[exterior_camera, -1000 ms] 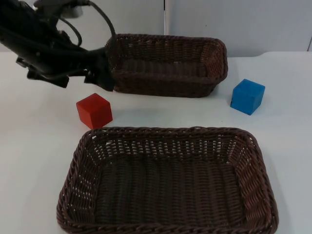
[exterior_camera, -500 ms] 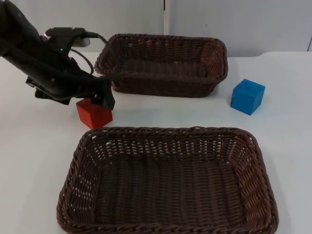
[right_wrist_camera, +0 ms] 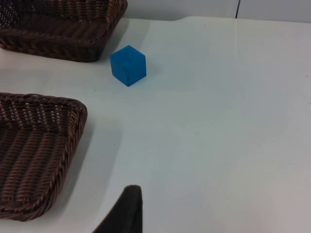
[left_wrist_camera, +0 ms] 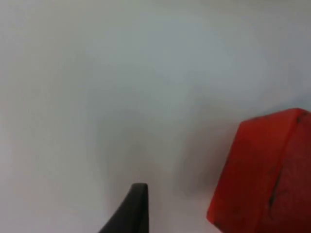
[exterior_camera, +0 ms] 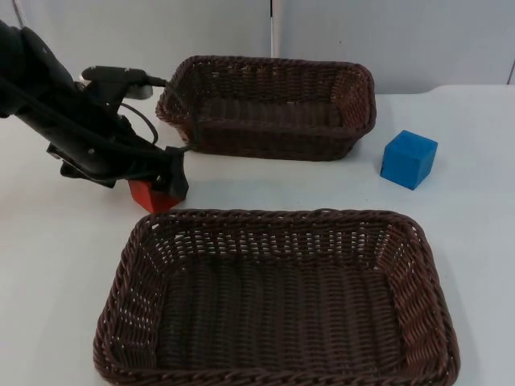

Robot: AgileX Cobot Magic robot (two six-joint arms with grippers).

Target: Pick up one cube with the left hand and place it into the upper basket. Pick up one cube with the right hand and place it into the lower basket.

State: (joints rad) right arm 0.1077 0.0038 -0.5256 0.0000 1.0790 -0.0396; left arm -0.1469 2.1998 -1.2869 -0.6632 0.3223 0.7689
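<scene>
Your left gripper (exterior_camera: 171, 178), fingers apart, sits off-centre over the red cube (exterior_camera: 150, 195) and may nudge it away.

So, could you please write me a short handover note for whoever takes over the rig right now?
Left gripper: down at the red cube, which sits on the table between the two baskets' left ends; it is open and has no grip yet.
Right gripper: waits above the table, right of the lower basket.
Blue cube: on the table, right of the upper basket.
Done: nothing; both baskets hold no cube.
Left: red cube into the upper basket, blue cube into the lower basket.
</scene>
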